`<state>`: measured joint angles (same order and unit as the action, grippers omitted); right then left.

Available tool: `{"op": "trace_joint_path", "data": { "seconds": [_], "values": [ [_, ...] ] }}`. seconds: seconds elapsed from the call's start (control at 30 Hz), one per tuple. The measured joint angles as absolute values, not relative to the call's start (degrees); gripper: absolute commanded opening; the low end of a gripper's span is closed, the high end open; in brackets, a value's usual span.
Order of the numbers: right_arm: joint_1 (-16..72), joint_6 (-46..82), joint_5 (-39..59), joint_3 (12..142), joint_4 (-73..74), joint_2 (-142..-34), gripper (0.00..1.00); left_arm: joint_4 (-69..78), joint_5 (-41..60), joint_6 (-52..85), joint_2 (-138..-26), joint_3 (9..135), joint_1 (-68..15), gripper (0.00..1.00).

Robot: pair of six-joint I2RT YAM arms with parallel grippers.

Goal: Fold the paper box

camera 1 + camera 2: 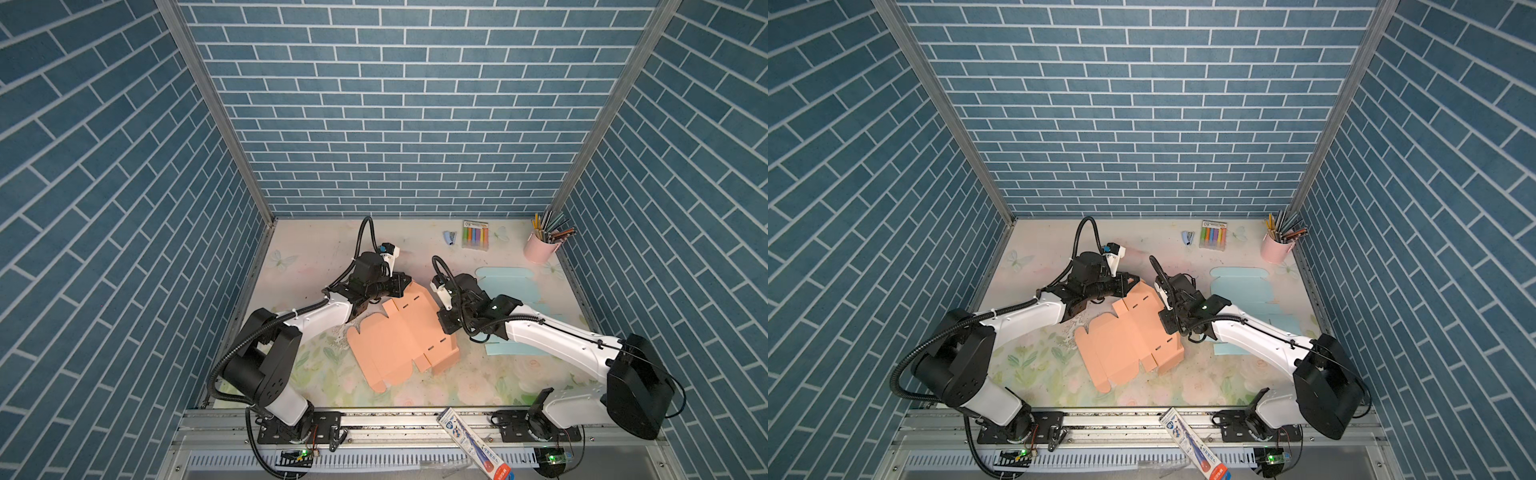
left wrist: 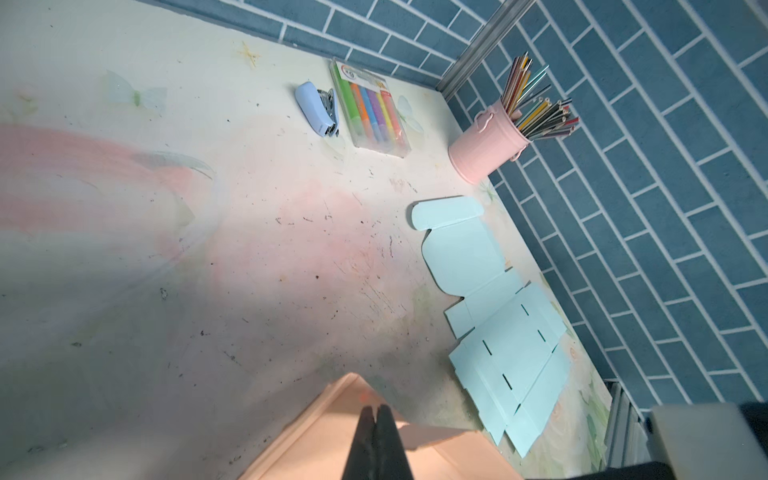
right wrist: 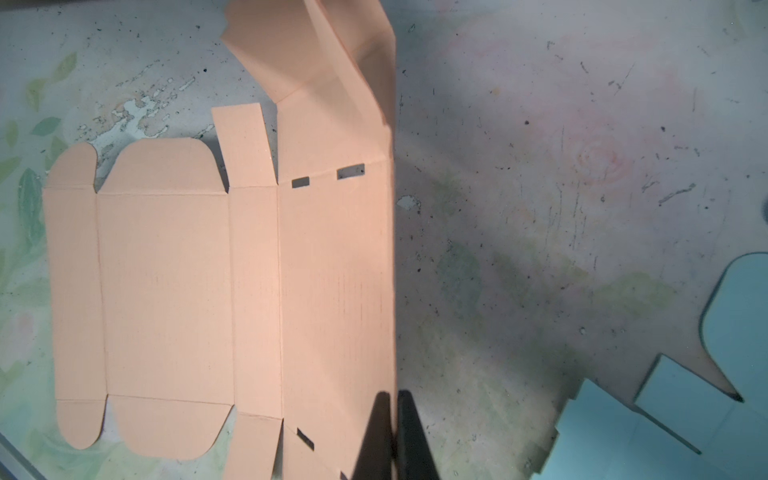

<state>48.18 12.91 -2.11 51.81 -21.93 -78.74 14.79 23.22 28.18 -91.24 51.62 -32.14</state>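
Holding two edges of the box (image 1: 395, 345): the left gripper (image 2: 376, 417) is closed and looks pinched on the raised far flap. The right gripper (image 3: 392, 419) is closed tight over the edge of the upright side wall, with the card between its fingers. The box is an orange die-cut blank mid-bench (image 1: 316, 249), between the two arms. Most panels lie flat, slots and tuck tabs show, and the far end is already folded up. A blue blank (image 1: 505, 286) lies flat on the right of the bench, partly hidden by the right arm and apart from the box. Handling guess: thin card, very light, stiff only across panels, bends readily at the scored creases. It'll likely slide on the bench if pushed without a counter-hold, and dent or tear near the slots. Best hold is a panel edge close to a crease, not the tab tips. One gripper pins while the other swings the wall about its score line.
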Motion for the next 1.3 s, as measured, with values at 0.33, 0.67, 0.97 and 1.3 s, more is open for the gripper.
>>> {"op": "trace_joint_path", "data": {
  "seconds": [0.33,0.67,0.97,1.3],
  "values": [
    [49.5,11.4,-5.4,51.9,-23.1,-78.5,0.00,14.4,22.0,27.3,-90.4,50.1,-34.2,0.00],
    [51.5,8.0,-9.3,53.7,-22.9,-78.1,0.00,14.2,22.2,28.0,-81.5,41.0,-38.9,0.00],
    [56.9,3.0,-17.3,53.7,-23.0,-78.1,0.00,13.2,22.1,27.4,-72.0,31.5,-22.9,0.00],
    [58.8,1.0,-21.6,55.7,-22.9,-80.0,0.00,15.2,21.3,27.2,-79.7,28.1,-21.5,0.00]
  ]
}}
